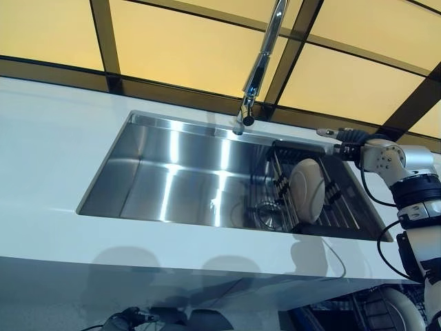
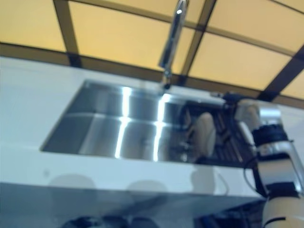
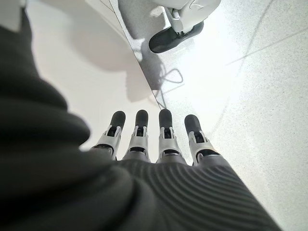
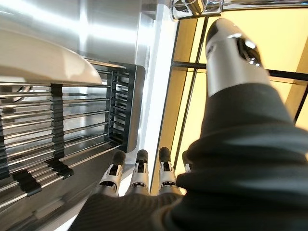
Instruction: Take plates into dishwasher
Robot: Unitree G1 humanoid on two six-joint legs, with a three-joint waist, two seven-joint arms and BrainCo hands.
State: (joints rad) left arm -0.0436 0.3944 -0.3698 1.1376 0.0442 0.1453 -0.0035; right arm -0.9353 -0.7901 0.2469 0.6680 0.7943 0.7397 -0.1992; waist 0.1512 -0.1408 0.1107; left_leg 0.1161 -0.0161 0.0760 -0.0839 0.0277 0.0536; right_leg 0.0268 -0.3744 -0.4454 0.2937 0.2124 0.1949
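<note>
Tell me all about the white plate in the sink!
The plate is round, cream-white and smooth, like ceramic. It stands on edge, slightly tilted, in the dark wire rack at the right end of the steel sink. Only the rack touches it. The right hand is near the rack, fingers straight, not holding it.

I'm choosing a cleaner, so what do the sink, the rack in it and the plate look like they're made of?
The sink looks like brushed stainless steel: silver walls with long streaked reflections. The rack seems to be thin metal rods with dark, probably plastic, end frame and clips. The plate standing in it looks like glazed ceramic, cream and smoothly glossy, though hard plastic can't be ruled out.
</note>
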